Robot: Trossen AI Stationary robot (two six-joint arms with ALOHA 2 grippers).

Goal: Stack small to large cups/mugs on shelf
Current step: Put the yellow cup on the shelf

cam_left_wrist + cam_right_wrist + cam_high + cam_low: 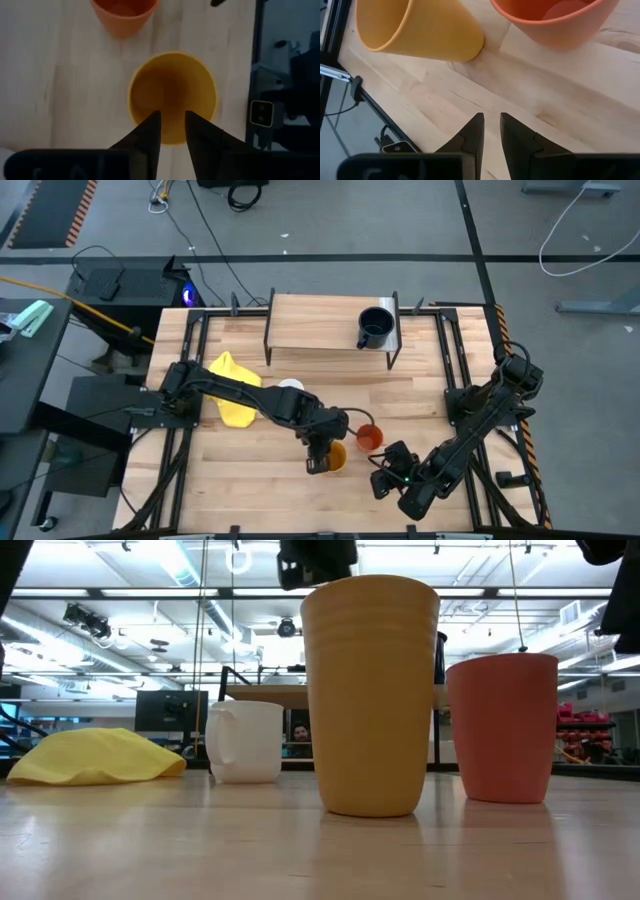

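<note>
At the near edge of the worktop [250, 490], the right claw [385, 478] is hanging low with its fingers drawn almost together, only a thin slit showing between them, gripping nothing. Just beyond it, the left claw [320, 460] is hovering directly over the yellow-orange cup [334, 455], its fingers [150, 135] narrowly parted above the cup's near rim and not clamping it; the cup is standing upright on the wood. The smaller orange-red cup [369, 437] is sitting upright just beside it, close but apart, toward the right arm's side. Farther back, the white mug [245, 740] is resting on the worktop, partly covered by the left arm in the overhead view, with the yellow cloth [232, 385] lying crumpled near it on the left arm's side. At the far edge, the shelf [310, 325] is carrying the dark mug [374, 327], which is standing upright near its pale ribbed end, handle turned toward the front.
</note>
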